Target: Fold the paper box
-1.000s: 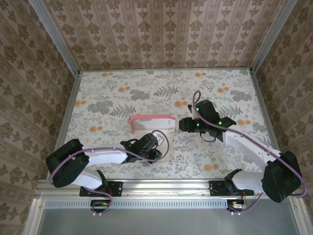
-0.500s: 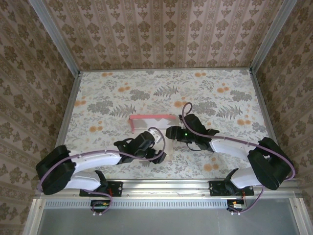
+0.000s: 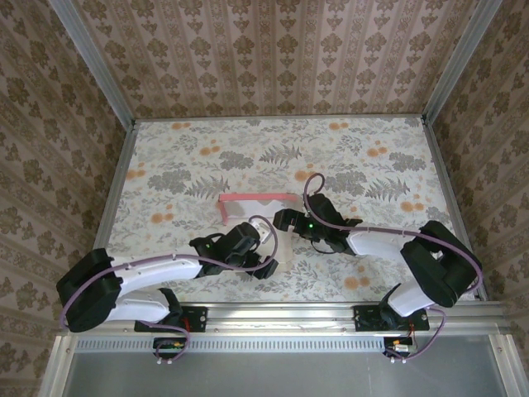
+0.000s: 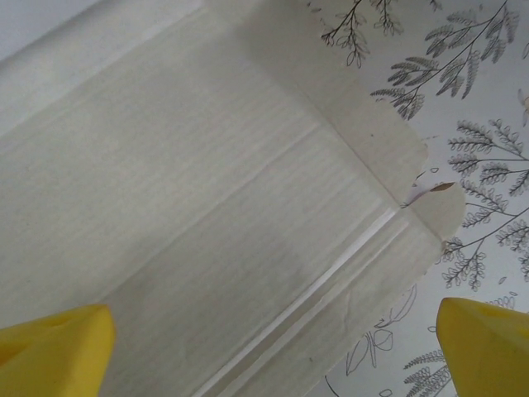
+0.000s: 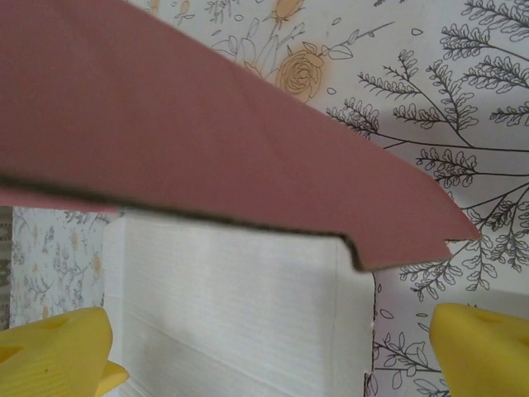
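Observation:
The paper box (image 3: 256, 199) lies mid-table, with a pink flap standing along its far edge and its whitish inner face (image 3: 281, 248) turned up. My left gripper (image 3: 263, 252) hovers over the near part of the sheet. In the left wrist view the creased pale cardboard (image 4: 215, 215) spreads under the left gripper (image 4: 269, 356), which is open with nothing between its yellow fingertips (image 4: 54, 347). My right gripper (image 3: 281, 222) is at the box's right end. In the right wrist view the pink flap (image 5: 207, 141) rises over the white panel (image 5: 240, 306), and the right gripper (image 5: 269, 356) is open and empty.
The floral tabletop (image 3: 372, 157) stretches free to the back and to both sides. Metal rails (image 3: 116, 190) and patterned walls enclose the table. The arms' bases sit on the near rail (image 3: 281, 314).
Both grippers have opened wide. The right gripper has moved left and nearer, up to the box's right end. The left gripper has shifted slightly over the sheet.

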